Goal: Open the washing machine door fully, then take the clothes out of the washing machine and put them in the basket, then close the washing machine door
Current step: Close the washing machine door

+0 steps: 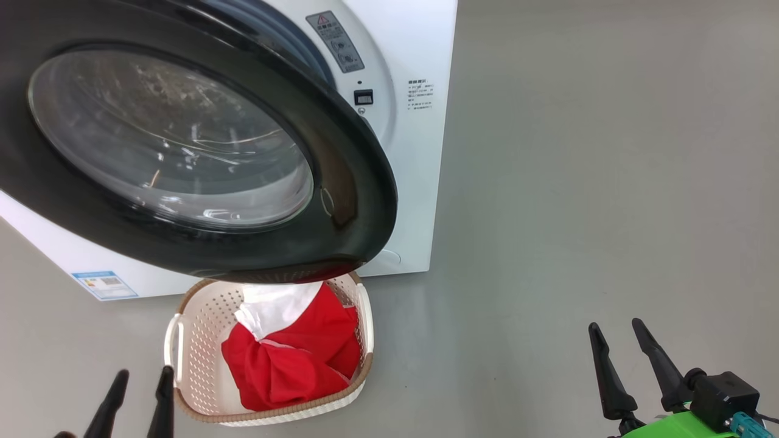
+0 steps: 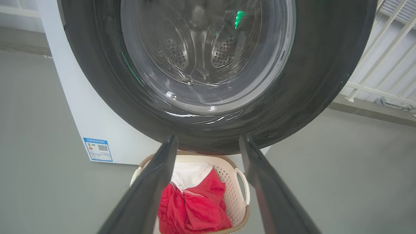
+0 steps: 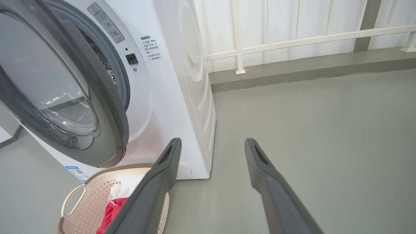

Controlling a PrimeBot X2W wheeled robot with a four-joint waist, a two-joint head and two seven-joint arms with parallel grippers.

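Okay, clothes are in the basket below the open washing machine door, left gripper and right gripper spread wide, both empty, so I'd push the black rim, not glass, until it latches.

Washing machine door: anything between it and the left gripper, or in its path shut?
Nothing visible. The left gripper, open, faces the washing machine door unobstructed. In the right wrist view the gap to the grey seal shows no fabric; the clothes lie in the basket below.
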